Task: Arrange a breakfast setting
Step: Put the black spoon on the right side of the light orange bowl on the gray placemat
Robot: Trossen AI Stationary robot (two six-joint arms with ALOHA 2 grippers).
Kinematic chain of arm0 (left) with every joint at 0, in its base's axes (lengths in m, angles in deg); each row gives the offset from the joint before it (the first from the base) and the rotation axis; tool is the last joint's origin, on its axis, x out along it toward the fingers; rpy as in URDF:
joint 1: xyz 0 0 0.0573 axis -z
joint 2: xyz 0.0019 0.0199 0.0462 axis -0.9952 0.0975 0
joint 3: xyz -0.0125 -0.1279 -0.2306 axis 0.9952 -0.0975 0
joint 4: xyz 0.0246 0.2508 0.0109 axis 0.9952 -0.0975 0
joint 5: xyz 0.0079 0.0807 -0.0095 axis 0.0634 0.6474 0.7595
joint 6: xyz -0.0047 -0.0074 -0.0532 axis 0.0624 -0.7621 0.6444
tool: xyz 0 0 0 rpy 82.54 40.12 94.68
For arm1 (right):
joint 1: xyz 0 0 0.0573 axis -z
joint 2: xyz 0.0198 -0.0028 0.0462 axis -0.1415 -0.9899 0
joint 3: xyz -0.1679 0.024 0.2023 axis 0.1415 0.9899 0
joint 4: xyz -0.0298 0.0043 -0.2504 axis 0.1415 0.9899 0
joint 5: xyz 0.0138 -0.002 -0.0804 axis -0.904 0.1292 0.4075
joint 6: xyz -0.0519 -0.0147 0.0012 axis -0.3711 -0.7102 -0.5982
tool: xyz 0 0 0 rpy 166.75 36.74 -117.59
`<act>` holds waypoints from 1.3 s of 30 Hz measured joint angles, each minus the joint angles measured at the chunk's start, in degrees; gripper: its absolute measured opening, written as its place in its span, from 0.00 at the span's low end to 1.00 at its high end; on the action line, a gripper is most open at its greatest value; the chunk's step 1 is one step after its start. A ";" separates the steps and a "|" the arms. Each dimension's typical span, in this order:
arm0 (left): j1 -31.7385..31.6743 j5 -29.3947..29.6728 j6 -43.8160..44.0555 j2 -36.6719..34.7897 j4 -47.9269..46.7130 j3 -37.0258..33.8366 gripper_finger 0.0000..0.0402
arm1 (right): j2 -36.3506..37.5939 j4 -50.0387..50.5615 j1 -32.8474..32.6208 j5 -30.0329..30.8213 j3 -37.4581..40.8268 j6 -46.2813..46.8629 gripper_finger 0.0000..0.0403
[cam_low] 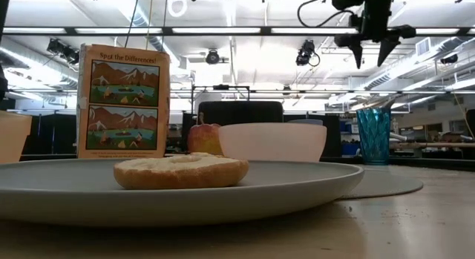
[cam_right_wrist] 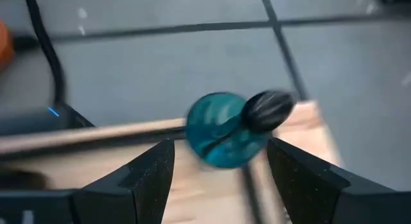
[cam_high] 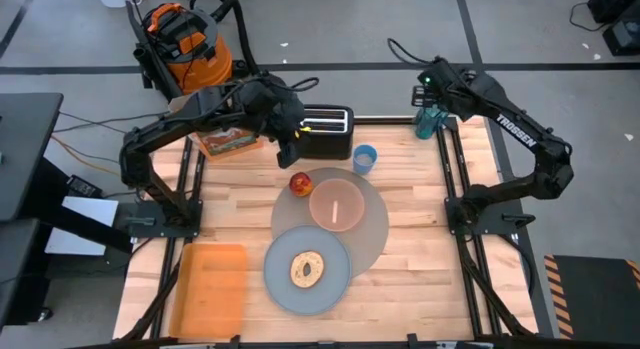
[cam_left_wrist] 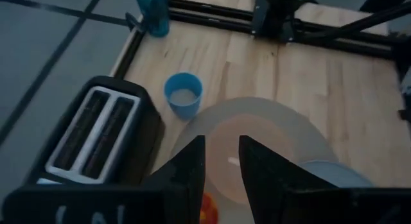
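A round taupe mat (cam_high: 372,234) lies mid-table. On it stands a translucent pink bowl (cam_high: 335,204). A grey plate (cam_high: 280,284) overlaps the mat's near left edge and bears a bagel (cam_high: 307,269). A red apple (cam_high: 300,182) sits at the mat's far left edge, and a small blue cup (cam_high: 365,157) stands just beyond the mat. A dark spoon (cam_right_wrist: 268,110) stands in a teal glass (cam_right_wrist: 221,131) at the far right corner. My right gripper (cam_right_wrist: 221,176) hovers open above that glass. My left gripper (cam_left_wrist: 221,166) is open and empty, raised near the toaster and the apple.
A black toaster (cam_high: 325,132) stands at the far edge, with a picture box (cam_high: 228,141) to its left. An orange tray (cam_high: 212,284) lies at the near left. Black frame rails (cam_high: 455,189) run along the table's sides. Bare wood shows on the right of the mat.
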 joint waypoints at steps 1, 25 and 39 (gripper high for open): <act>-0.47 -0.02 -1.06 -0.02 -0.05 0.00 0.26 | 0.16 0.14 -0.41 0.18 0.45 4.35 0.64; -26.09 -12.74 -20.63 0.59 9.85 -0.04 0.26 | -1.17 -8.29 4.82 4.48 15.29 39.87 0.62; -28.63 -17.17 -23.32 0.61 9.52 -0.04 0.26 | -6.52 -9.13 8.36 -4.67 17.68 48.51 0.57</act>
